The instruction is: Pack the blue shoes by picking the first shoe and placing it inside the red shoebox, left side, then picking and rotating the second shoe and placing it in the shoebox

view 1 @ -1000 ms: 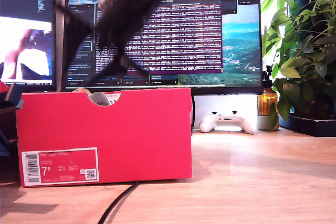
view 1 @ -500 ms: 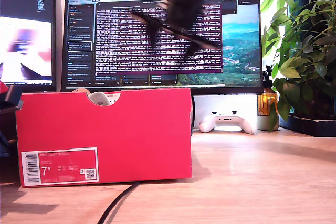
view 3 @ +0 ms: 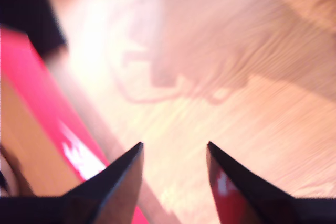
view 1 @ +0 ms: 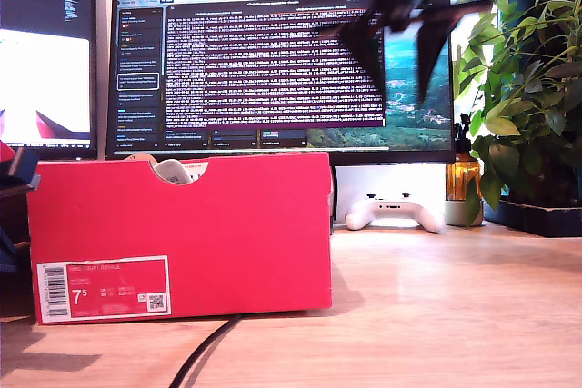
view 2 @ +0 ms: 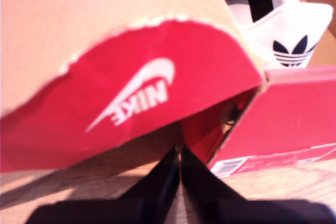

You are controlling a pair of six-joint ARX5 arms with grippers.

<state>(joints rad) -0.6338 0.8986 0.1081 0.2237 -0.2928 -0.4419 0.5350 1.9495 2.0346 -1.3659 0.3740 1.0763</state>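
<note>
- While the red shoebox [view 1: 182, 233] stands on the wooden table [view 1: 436, 315] toward the exterior view's left, its labelled end faces that camera, with a white-framed label [view 1: 103, 288] reading "7.5" low on that face.
- A pale rounded part of a shoe [view 1: 171, 170] shows through the half-round notch in the box's top edge.
- In the first wrist view, a white heel with a dark trefoil logo [view 2: 291, 51] sits inside the box, and a red flap [view 2: 131, 103] with a white Nike mark leans over the first gripper [view 2: 180, 153].
- The first gripper's dark fingers are pressed together, tip to tip, with nothing between them.
- The second gripper [view 3: 174, 148] hangs above bare table beside the box's red wall [view 3: 47, 119]; its jaws are spread apart and hold nothing.
- In the exterior view a blurred dark arm [view 1: 400, 6] hangs high in front of the monitor [view 1: 282, 61], toward that view's right.
- A white game controller [view 1: 394, 212] lies on the table below the monitor, and a leafy plant [view 1: 527, 79] fills that view's right edge.
- A black cable [view 1: 205, 352] runs out from under the box toward the camera.
</note>
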